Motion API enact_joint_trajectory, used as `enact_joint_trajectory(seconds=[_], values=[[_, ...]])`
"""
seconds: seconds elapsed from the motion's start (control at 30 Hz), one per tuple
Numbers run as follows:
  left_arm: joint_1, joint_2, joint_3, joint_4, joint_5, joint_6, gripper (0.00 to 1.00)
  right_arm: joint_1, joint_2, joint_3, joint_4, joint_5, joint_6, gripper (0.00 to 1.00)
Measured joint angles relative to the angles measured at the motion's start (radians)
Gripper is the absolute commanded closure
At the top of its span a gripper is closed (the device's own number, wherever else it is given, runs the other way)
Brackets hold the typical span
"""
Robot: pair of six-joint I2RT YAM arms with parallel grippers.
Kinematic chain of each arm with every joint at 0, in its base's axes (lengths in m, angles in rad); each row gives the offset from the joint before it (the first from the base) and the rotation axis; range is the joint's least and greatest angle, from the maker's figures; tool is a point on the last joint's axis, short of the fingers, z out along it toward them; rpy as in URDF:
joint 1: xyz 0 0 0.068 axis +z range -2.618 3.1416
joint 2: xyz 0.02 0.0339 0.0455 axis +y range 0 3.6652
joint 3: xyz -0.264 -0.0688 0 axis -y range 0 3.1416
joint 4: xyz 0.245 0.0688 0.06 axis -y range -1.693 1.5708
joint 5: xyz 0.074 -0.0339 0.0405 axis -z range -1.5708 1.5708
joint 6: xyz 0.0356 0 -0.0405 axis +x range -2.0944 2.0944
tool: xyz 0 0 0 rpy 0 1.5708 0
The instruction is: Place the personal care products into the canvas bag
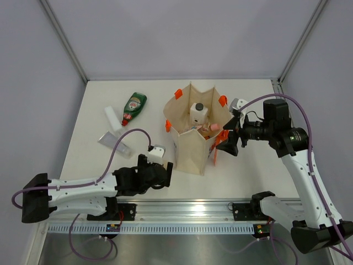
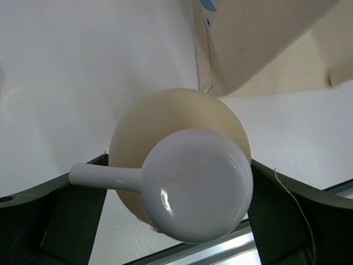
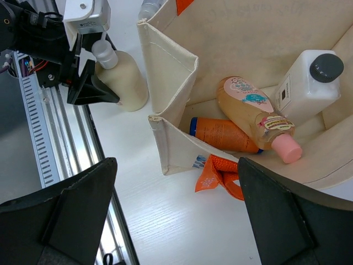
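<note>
Left claw (image 2: 176, 190) is open around pump bottle (image 2: 165, 116) beside bag (image 1: 190, 152); right claw (image 3: 176, 165) gapes wide. Next, likely grip the bottle.

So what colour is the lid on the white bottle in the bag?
The lid is black, clearest in the right wrist view.

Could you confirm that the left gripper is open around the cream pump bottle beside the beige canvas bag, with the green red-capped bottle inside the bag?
Not quite: the green red-capped bottle lies on the white table, outside the beige canvas bag, as the top external view shows. The left gripper is open around the cream pump bottle.
</note>
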Motion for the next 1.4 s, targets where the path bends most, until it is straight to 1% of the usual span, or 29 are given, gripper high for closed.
enact_joint_trajectory(seconds=[0.13, 0.2, 0.23, 0.27, 0.33, 0.37, 0.4, 0.5, 0.6, 0.7, 0.77, 0.87, 0.97, 1.03, 1.13, 1.2, 1.27, 1.37, 1.4], values=[[0.000, 0.020, -0.024, 0.063, -0.011, 0.002, 0.05, -0.004, -0.001, -0.009, 0.001, 0.000, 0.000, 0.01], [0.000, 0.036, -0.036, 0.102, -0.028, 0.003, 0.15, -0.006, -0.002, -0.009, 0.003, 0.000, 0.000, 0.01], [0.000, 0.043, -0.043, 0.118, -0.037, 0.004, 0.22, -0.007, -0.004, -0.009, 0.003, 0.000, 0.000, 0.01], [0.000, 0.048, -0.048, 0.134, -0.046, 0.008, 0.44, -0.008, -0.005, -0.009, 0.003, 0.000, 0.000, 0.01], [-0.002, 0.052, -0.055, 0.158, -0.063, 0.016, 0.67, -0.010, -0.010, -0.009, 0.003, -0.001, 0.000, 0.01], [-0.002, 0.051, -0.056, 0.160, -0.064, 0.017, 0.76, -0.010, -0.013, -0.009, 0.004, 0.000, 0.000, 0.01], [-0.002, 0.050, -0.056, 0.159, -0.064, 0.018, 0.88, -0.010, -0.016, -0.009, 0.006, 0.000, 0.000, 0.01], [-0.002, 0.002, -0.053, 0.117, -0.058, 0.052, 1.00, -0.011, -0.029, -0.011, 0.011, 0.001, 0.000, 0.00], [0.000, -0.098, -0.021, 0.050, -0.032, 0.124, 1.00, -0.013, -0.051, -0.011, 0.020, 0.002, 0.002, 0.01], [0.000, -0.201, 0.066, 0.010, 0.030, 0.226, 1.00, -0.017, -0.074, -0.011, 0.031, 0.010, 0.016, 0.01], [0.000, -0.238, 0.175, 0.008, 0.084, 0.292, 1.00, -0.020, -0.086, -0.011, 0.044, 0.019, 0.032, 0.00], [0.000, -0.210, 0.392, 0.028, 0.133, 0.391, 1.00, -0.034, -0.097, -0.011, 0.062, 0.042, 0.061, 0.01], [0.021, -0.114, 0.608, 0.053, 0.154, 0.473, 1.00, -0.062, -0.098, -0.011, 0.091, 0.061, 0.103, 0.00], [0.100, -0.017, 0.758, 0.068, 0.217, 0.502, 1.00, -0.086, -0.097, -0.011, 0.104, 0.068, 0.127, 0.00], [0.273, 0.127, 0.905, 0.107, 0.332, 0.510, 1.00, -0.130, -0.096, -0.011, 0.112, 0.077, 0.163, 0.00], [0.378, 0.233, 0.969, 0.119, 0.399, 0.511, 1.00, -0.158, -0.094, -0.011, 0.116, 0.081, 0.180, 0.00], [0.447, 0.344, 1.015, 0.113, 0.469, 0.510, 1.00, -0.175, -0.094, -0.011, 0.119, 0.082, 0.191, 0.01], [0.487, 0.496, 1.061, 0.077, 0.581, 0.509, 0.98, -0.195, -0.094, -0.011, 0.121, 0.082, 0.200, 0.00], [0.489, 0.542, 1.070, 0.058, 0.619, 0.509, 0.94, -0.200, -0.094, -0.011, 0.122, 0.082, 0.202, 0.00]])
